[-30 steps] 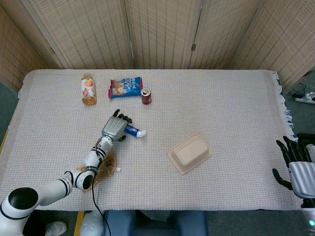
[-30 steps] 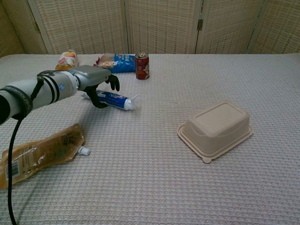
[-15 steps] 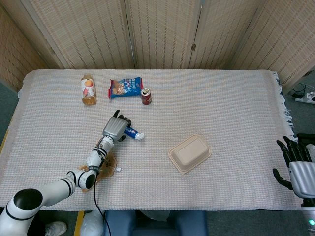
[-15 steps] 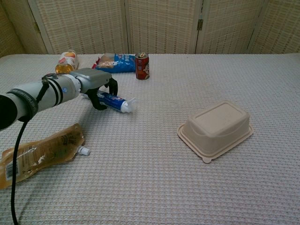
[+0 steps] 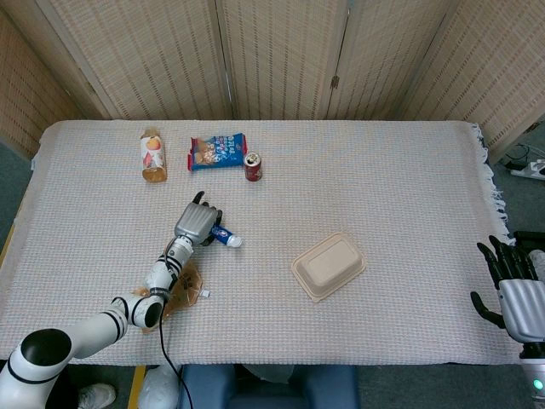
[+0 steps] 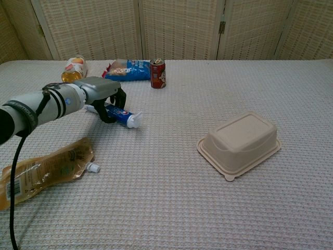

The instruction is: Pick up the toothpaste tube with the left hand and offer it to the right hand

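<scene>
Gripping the toothpaste tube (image 6: 118, 114), the left hand (image 6: 102, 94) curls over it for lifting. Right hand (image 5: 511, 285) waits spread and empty off the table's (image 5: 409, 170) right edge.

your left hand (image 6: 106, 94) covers the rear of the toothpaste tube (image 6: 120, 115) in the head view; only the cap end shows there. your right hand (image 5: 511, 290) is cut off by the head view's edge and does not appear in the chest view. the pouch (image 6: 41, 172) runs off the chest view's left edge.
</scene>
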Robot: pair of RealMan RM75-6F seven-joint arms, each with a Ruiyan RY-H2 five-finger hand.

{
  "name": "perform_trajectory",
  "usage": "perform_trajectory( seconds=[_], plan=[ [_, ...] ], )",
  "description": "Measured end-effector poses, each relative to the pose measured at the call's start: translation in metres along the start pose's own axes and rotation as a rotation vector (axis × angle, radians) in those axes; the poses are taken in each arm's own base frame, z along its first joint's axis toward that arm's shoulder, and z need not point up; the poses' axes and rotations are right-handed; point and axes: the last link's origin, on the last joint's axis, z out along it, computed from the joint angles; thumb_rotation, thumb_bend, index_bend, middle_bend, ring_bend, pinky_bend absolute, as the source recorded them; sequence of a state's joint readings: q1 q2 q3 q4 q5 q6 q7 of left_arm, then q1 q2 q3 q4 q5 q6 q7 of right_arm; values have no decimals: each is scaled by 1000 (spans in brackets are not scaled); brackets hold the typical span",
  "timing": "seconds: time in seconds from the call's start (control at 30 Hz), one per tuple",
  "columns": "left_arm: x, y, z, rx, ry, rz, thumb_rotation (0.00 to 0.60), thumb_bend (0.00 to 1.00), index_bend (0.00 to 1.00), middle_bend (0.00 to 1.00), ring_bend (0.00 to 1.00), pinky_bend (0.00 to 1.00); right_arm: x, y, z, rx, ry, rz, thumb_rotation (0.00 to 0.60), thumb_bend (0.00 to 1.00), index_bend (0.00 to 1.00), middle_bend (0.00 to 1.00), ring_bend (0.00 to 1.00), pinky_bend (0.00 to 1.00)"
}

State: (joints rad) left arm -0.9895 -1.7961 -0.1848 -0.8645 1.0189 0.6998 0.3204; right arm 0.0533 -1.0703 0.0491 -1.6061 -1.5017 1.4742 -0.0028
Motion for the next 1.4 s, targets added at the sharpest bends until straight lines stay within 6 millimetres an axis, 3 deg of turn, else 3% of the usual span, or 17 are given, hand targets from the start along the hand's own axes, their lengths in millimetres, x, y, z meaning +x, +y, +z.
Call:
perform_trajectory(
  seconds=[0.1,0.2,0.37,0.63,0.77,0.97,1.1,1.4],
  plan=[
    [0,0,-1,-3,7,-12,600,384,612,578,440,205,0,0,0,2,0,0,600,426,0,0,0,0],
    [1,-1,-2,-9,16,-31,600,393,665,635,510,351,0,-1,0,6,1,0,600,426,0,0,0,0],
    [2,-7,-6,-20,24,-72,600,512,707,689,575,529,1,-4,1,20,3,-1,600,426,0,0,0,0],
    [7,-27,-19,-19,36,-129,600,664,749,773,669,699,3,-13,4,83,11,1,600,426,0,0,12,0],
    [13,-34,-26,-18,47,-157,600,692,754,784,685,723,6,-23,8,146,11,7,600,426,0,7,24,0],
    [29,-37,-41,-43,68,-197,600,728,753,784,689,726,16,-53,19,299,11,27,600,426,0,43,50,0],
    [42,-32,-55,-78,76,-216,600,752,752,785,697,731,24,-86,30,432,-2,52,600,425,7,72,65,0],
    [72,3,-88,-191,84,-231,600,787,753,787,716,747,33,-166,55,689,-65,69,600,426,239,91,59,0]
  ],
)
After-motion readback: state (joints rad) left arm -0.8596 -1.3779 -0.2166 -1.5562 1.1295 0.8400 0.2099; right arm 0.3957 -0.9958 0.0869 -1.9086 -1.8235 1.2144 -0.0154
